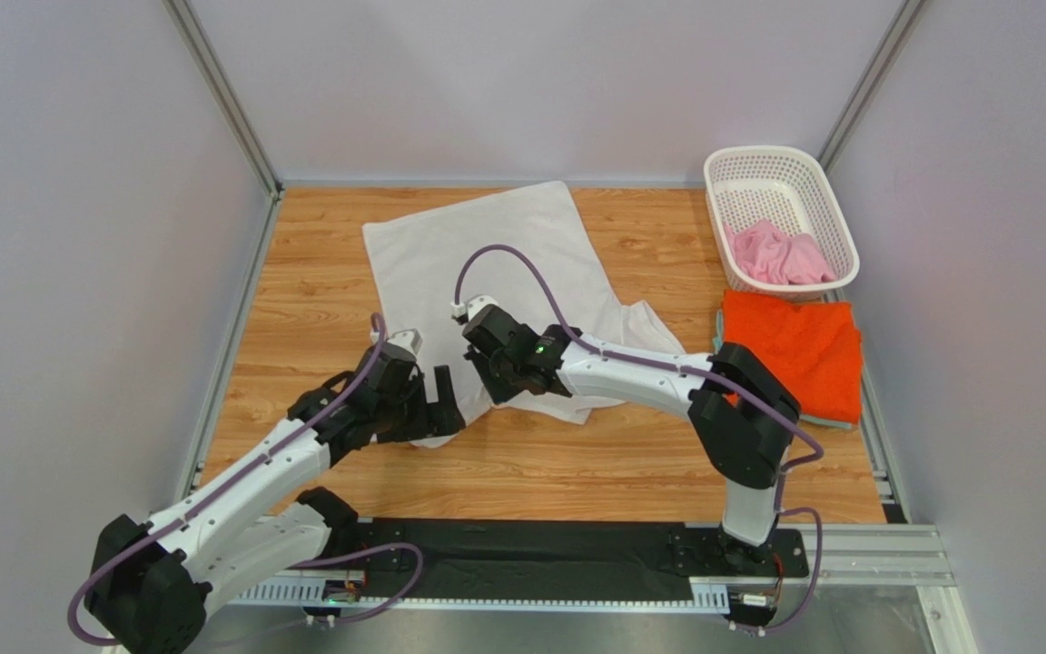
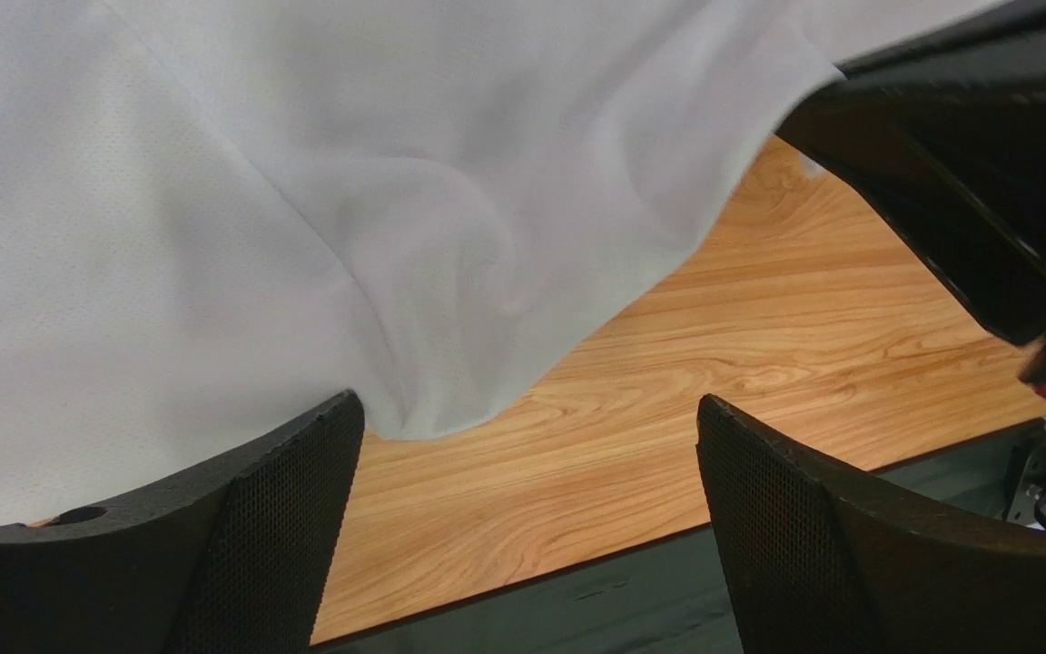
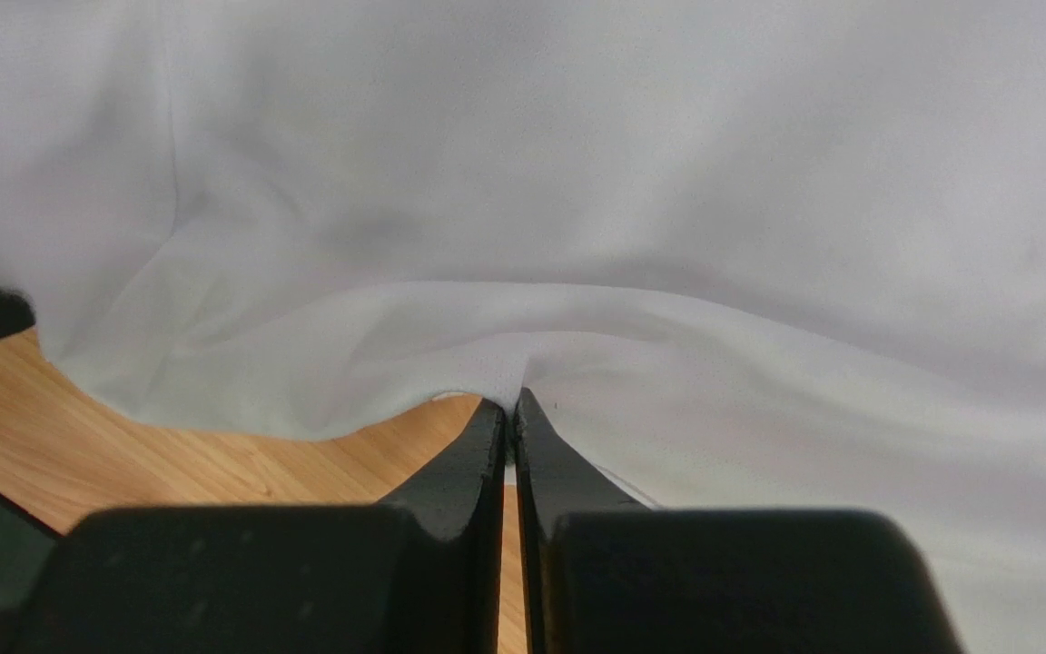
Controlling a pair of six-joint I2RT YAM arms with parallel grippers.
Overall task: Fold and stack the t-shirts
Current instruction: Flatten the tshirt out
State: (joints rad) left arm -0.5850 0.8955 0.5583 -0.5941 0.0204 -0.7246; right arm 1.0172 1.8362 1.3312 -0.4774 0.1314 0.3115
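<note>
Fingers of the left arm (image 2: 283, 525) stand spread wide and grip nothing. They sit low over the light wooden surface (image 2: 706, 368), with the near corner of the white cloth t-shirt (image 2: 351, 205) drooping between them. I judge they are placed to take that corner. Fingers of the right arm (image 3: 467, 470), just beside, are clenched on the same shirt's near hem, and the cloth puckers at their tips. Most likely they mean to lift that edge for a fold. Beyond both, the shirt lies mostly spread flat across the middle of the surface, with one sleeve rumpled under the right arm. Farther right, a bright orange cloth t-shirt (image 1: 795, 348) sits folded into a neat rectangle, apparently on top of a grey-green one in the stack. Farthest, a white plastic lattice basket (image 1: 761, 157) holds a crumpled pale pink cloth t-shirt (image 1: 781, 255), not yet folded. Count: four shirts, one basket, two arms.
</note>
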